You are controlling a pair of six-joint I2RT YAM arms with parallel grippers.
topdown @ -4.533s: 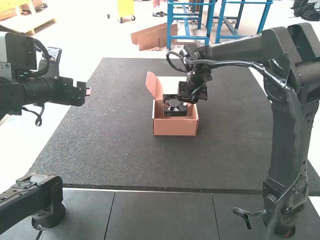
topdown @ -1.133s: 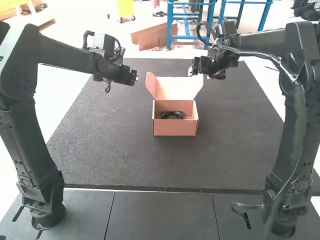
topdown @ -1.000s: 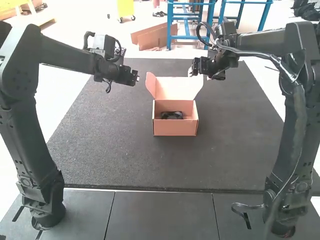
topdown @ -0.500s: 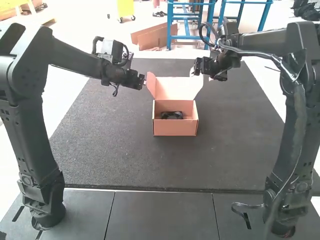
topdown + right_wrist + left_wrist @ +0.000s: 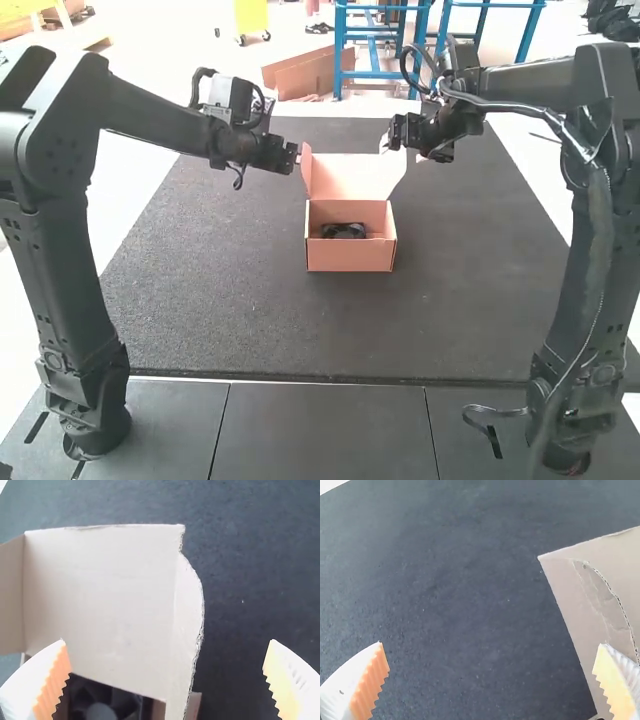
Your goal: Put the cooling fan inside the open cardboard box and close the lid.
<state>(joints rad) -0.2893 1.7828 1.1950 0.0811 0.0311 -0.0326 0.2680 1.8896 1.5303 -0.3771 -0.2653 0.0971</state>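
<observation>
Legible text, labels, numbers, signs: none.
Cardboard box (image 5: 350,252): outer walls and lid inner face plain brown, no print readable.
Fan (image 5: 345,230) inside box: too small and dark to tell any label.

The cardboard box (image 5: 350,250) is a plain salmon-pink in the high view. In the wrist views its lid flap (image 5: 100,595) looks a paler greyish tan, with a lighter, ragged edge. The cooling fan (image 5: 345,230) inside is black. The mat (image 5: 200,290) is charcoal with a fine lighter speckle. The worktop (image 5: 320,430) shows dark grey panels at its near edge and off-white beside the mat. Both arms are matt black. The left pincer (image 5: 293,158) and right pincer (image 5: 392,135) have white ribbed fingers (image 5: 335,702) with orange saw-toothed pads (image 5: 50,680). One pad on each pincer looks paler and more yellow.
</observation>
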